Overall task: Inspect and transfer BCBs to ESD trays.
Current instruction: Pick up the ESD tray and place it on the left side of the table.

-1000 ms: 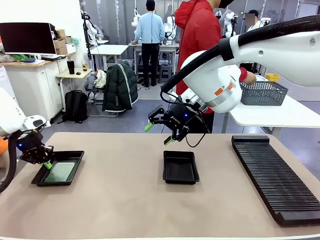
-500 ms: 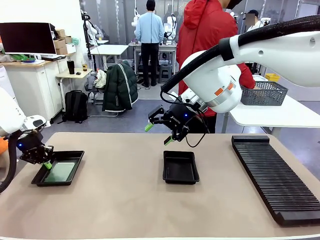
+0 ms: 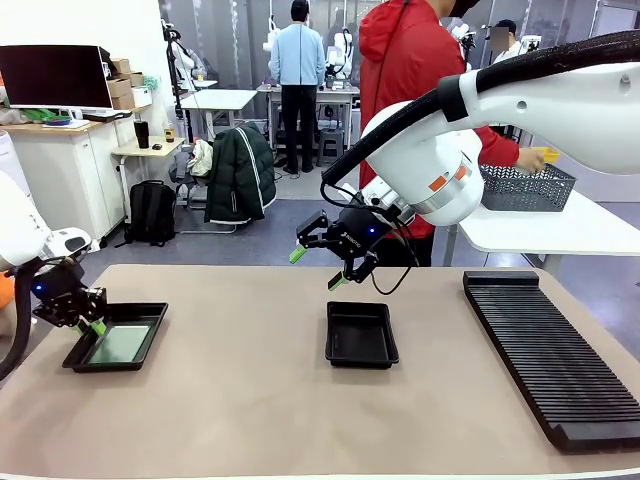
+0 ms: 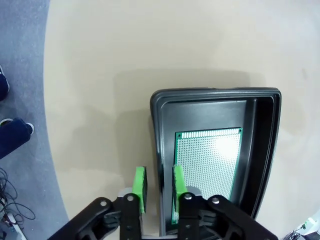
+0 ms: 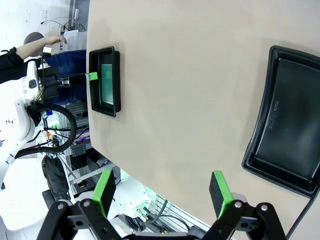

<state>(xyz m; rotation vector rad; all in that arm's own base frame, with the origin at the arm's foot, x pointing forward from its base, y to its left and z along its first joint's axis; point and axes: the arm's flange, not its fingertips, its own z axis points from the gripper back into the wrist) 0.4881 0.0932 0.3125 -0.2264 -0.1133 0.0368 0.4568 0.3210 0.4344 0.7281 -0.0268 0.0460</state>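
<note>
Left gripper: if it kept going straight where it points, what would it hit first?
Probably the side wall of the black tray, which lies between the fingers of the left gripper; its inner finger would meet the edge of the green board inside. Depth is unclear.

Bright, even light from overhead fills the front view. The beige table top (image 3: 240, 400) carries only faint, soft shadows, and nothing is smeared. In the left wrist view a white glare patch sits on the pale green perforated board (image 4: 207, 170) toward its 1 o'clock corner. The shallow black plastic tray (image 4: 262, 150) around it throws a soft shadow toward 11 o'clock. The right wrist view bows straight edges near its borders, most at 3 o'clock.
</note>
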